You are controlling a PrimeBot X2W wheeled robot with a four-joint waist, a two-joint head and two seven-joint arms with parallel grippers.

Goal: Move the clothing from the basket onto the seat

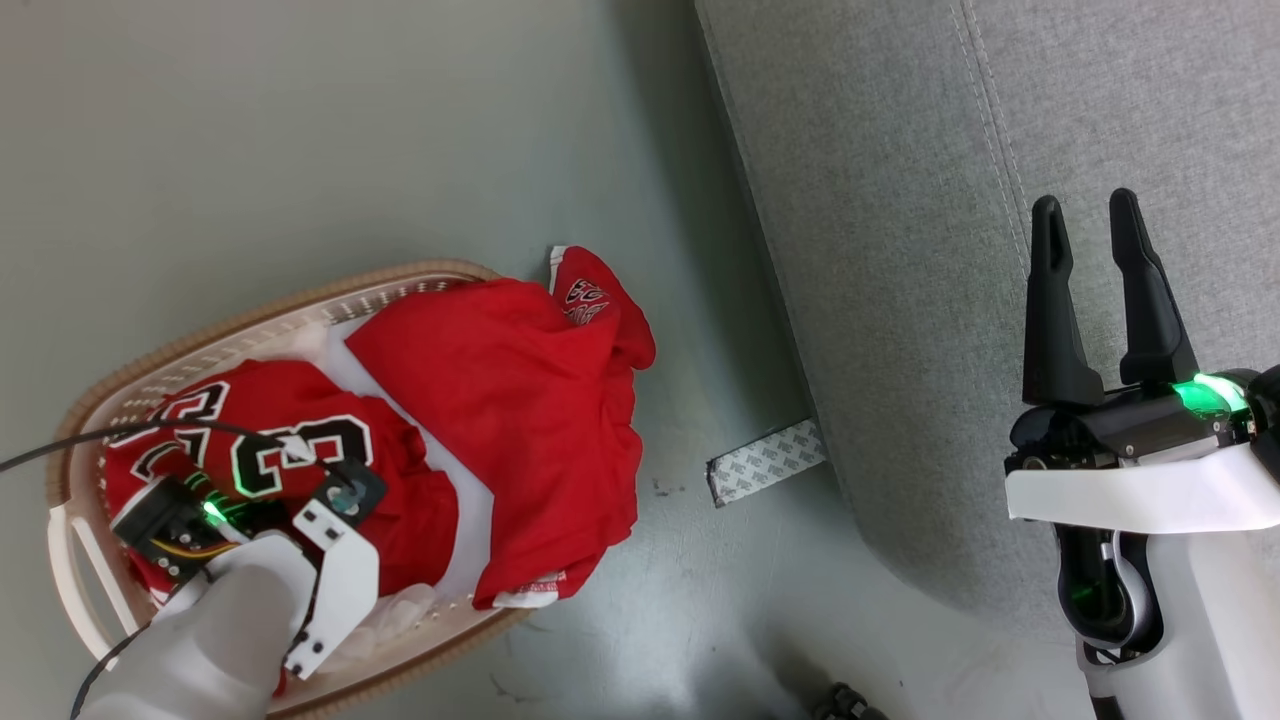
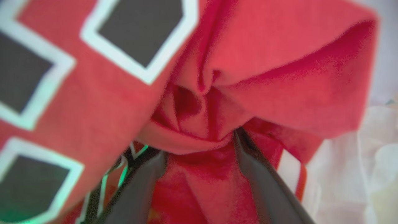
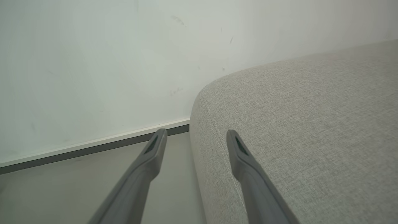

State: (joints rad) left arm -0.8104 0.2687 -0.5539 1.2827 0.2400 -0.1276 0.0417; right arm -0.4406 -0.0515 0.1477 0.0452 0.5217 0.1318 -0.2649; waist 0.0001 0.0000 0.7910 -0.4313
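Left gripper (image 2: 199, 143): jaws spread wide, both fingers driven down into the jersey (image 1: 410, 500). In the left wrist view a bunched red fold sits between the fingers and touches them. The fold is not pinched, so nothing is held. The black, white-edged number blocks lie just left of the fingers, and a white-striped trim edge lies just right of them.

Right gripper (image 1: 1085, 205): jaws wide apart and holding nothing. It hangs over the seat (image 1: 900, 250), fingers pointing up the head view. In the right wrist view one finger is over the seat's rounded corner and the other over the floor (image 1: 300, 130). The wall (image 3: 93, 62) and baseboard (image 3: 93, 144) are beyond.

Clothing: the jersey lies crumpled in the left half of the basket (image 1: 420, 272), on the white liner (image 1: 470, 500). The second red garment (image 1: 500, 400) covers the basket's right half. It spills over the brown rim on the side facing the seat, and its hem and a crested sleeve are on the floor.

Edges and room:
- The basket stands on the floor, left of the seat and apart from it.
- A band of open floor runs between the draped garment and the seat's side.
- A printed paper strip (image 1: 765, 460) lies on that band, one end against the seat's base.
- The seat's edge curves round near the bottom of the head view.
- The left forearm crosses the basket's near rim.
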